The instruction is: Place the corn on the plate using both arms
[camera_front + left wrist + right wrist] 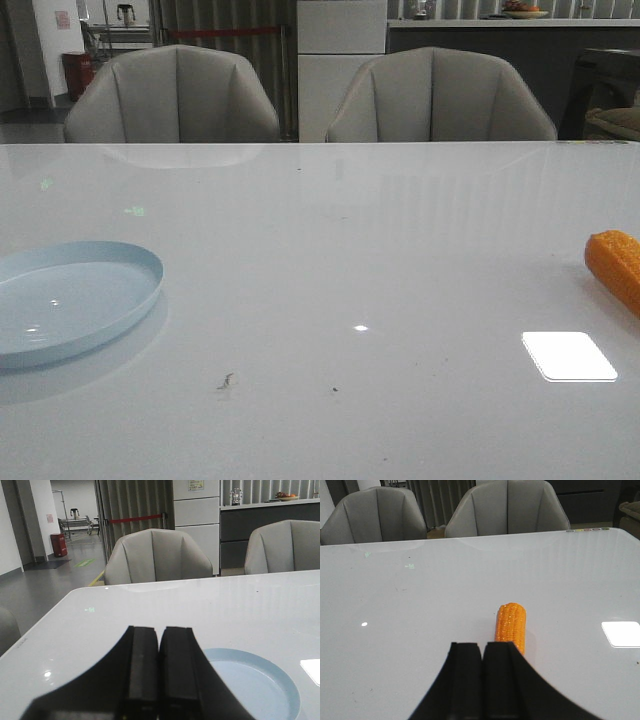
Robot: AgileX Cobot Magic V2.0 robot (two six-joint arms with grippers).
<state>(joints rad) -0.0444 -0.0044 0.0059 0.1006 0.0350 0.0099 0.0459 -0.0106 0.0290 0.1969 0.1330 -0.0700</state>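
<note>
At the right of the surface (330,260) lies the corn (616,266), well apart from the plate (70,300) at the left. Both the right hand (481,652) and left hand (159,637) are closed and empty. The round cob may roll if nudged off-centre. Its near end is cut off by the front view's edge and hidden behind the right hand.

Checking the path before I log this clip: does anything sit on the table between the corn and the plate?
Nothing visible does. The corn lies at the front view's right edge, the plate at its left edge, and only bare white table lies between.
</note>
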